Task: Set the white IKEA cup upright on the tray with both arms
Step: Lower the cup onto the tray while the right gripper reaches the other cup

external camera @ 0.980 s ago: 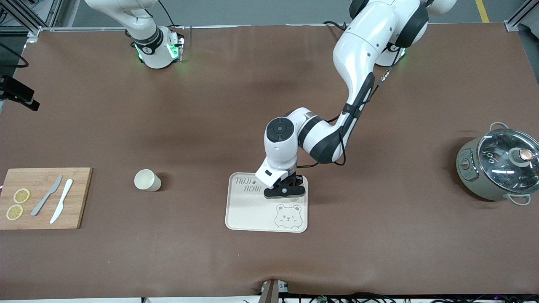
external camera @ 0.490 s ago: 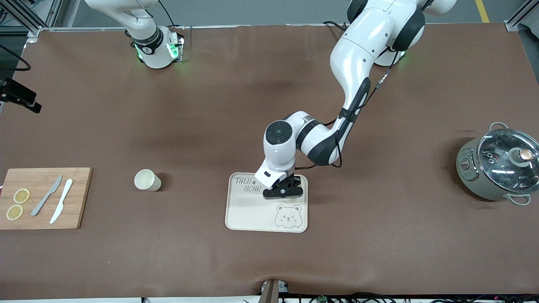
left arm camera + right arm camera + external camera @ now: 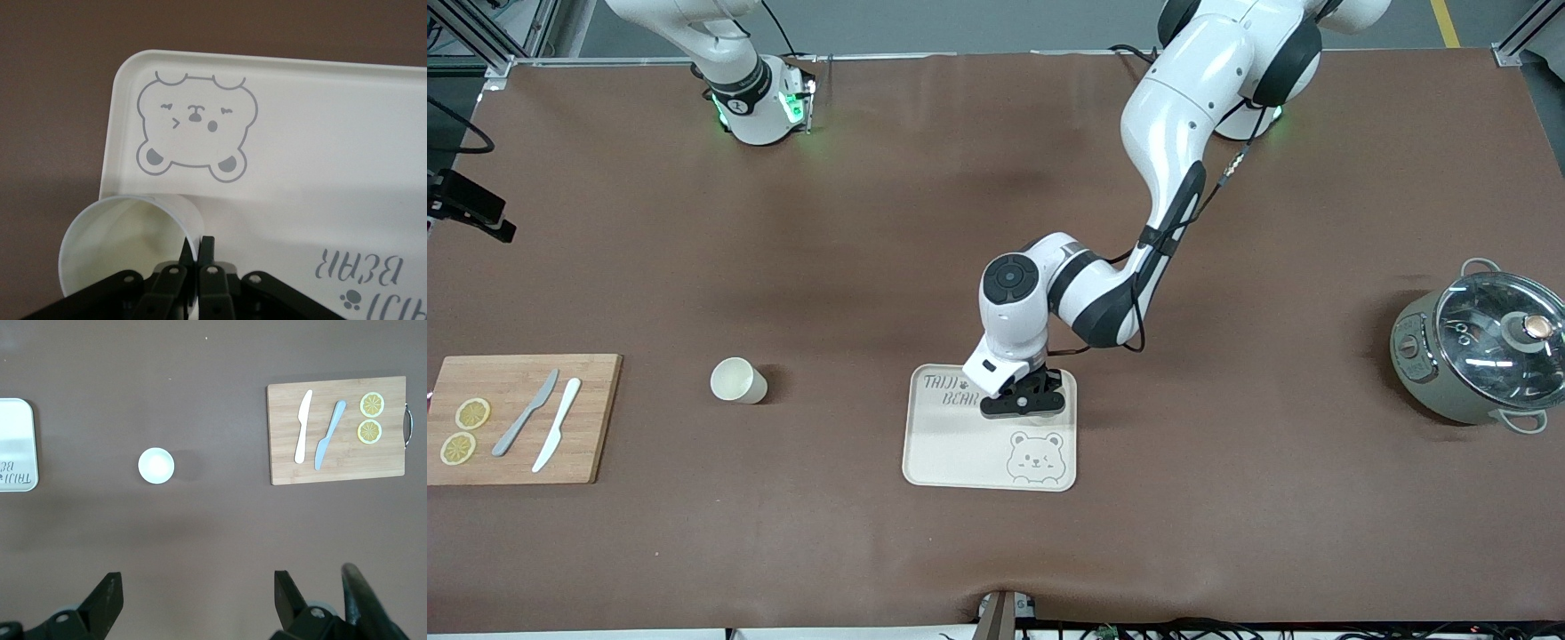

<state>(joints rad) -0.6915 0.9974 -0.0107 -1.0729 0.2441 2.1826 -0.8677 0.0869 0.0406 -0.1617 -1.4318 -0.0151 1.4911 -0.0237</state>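
Note:
The cream tray [image 3: 951, 449] with a bear drawing lies mid-table. My left gripper [image 3: 1023, 404] hangs low over it, beside the "TAIJI BEAR" lettering. In the left wrist view the left gripper [image 3: 198, 244] is shut on the thin wall of a white cup [image 3: 123, 250], one finger inside and one outside, the mouth facing up. That cup sits by the bear drawing over the tray [image 3: 320, 167]. In the front view the hand hides it. Another white cup [image 3: 738, 380] [image 3: 156, 465] stands upright on the table toward the right arm's end. My right gripper [image 3: 198, 593] waits high above the table, open and empty.
A bamboo cutting board [image 3: 596, 418] [image 3: 337, 470] with two knives and two lemon slices lies at the right arm's end. A grey pot with a glass lid [image 3: 1476, 351] stands at the left arm's end. The tray's corner [image 3: 17, 440] shows in the right wrist view.
The left arm has lowered its gripper a little over the tray. The cup on the table has not moved.

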